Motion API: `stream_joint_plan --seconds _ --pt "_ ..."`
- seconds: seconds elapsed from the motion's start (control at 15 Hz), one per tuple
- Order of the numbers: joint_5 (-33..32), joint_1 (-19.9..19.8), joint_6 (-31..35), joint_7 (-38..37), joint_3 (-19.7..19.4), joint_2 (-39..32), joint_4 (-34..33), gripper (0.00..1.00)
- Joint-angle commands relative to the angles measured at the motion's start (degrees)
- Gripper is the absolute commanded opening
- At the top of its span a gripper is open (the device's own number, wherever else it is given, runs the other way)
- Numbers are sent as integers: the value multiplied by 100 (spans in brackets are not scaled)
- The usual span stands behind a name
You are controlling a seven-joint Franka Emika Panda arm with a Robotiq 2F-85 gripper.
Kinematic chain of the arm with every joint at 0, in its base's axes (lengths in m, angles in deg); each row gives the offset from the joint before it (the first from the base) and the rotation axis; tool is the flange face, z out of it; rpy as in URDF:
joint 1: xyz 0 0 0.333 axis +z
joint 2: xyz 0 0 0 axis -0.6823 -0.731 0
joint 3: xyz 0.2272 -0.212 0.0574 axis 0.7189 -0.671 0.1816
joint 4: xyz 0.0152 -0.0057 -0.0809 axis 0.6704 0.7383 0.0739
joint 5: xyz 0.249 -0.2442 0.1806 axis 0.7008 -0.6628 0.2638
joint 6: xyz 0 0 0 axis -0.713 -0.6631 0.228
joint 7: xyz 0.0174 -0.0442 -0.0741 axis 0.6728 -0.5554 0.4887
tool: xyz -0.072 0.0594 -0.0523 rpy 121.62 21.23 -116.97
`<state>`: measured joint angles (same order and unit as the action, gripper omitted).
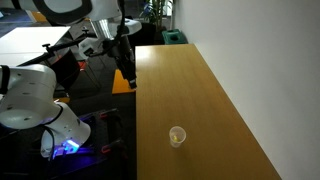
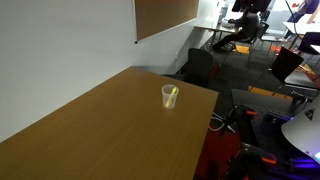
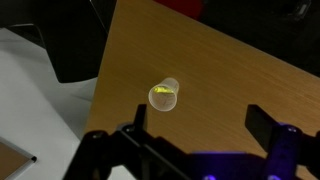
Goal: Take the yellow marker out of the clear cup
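Note:
The clear cup (image 1: pixel 177 136) stands upright on the wooden table (image 1: pixel 200 90), near its front edge. It also shows in an exterior view (image 2: pixel 170 97) and in the wrist view (image 3: pixel 164 95). The yellow marker (image 3: pixel 162 97) lies inside the cup, leaning against its wall (image 2: pixel 173 95). My gripper (image 3: pixel 200 125) is open and empty, with its two dark fingers spread wide. It hangs high above the table, well apart from the cup. In an exterior view it is at the table's far left corner (image 1: pixel 125 68).
The robot's white base (image 1: pixel 30 105) stands beside the table's long edge. A dark chair (image 2: pixel 200 65) stands past the table's far corner. A brown board (image 2: pixel 165 15) hangs on the wall. White desks (image 1: pixel 35 42) stand beyond the robot.

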<state>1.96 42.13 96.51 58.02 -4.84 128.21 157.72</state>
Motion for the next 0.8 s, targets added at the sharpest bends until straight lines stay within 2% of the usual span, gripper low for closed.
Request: stream_joint_plan --seconds 0.0,0.47,0.73 --pt "-8 -14 140 -145 -18 -96 -62 100" --pt "276 -255 971 -1260 -31 -804 -369 100" --pt "796 -438 1438 -2201 59 -1582 -705 100"
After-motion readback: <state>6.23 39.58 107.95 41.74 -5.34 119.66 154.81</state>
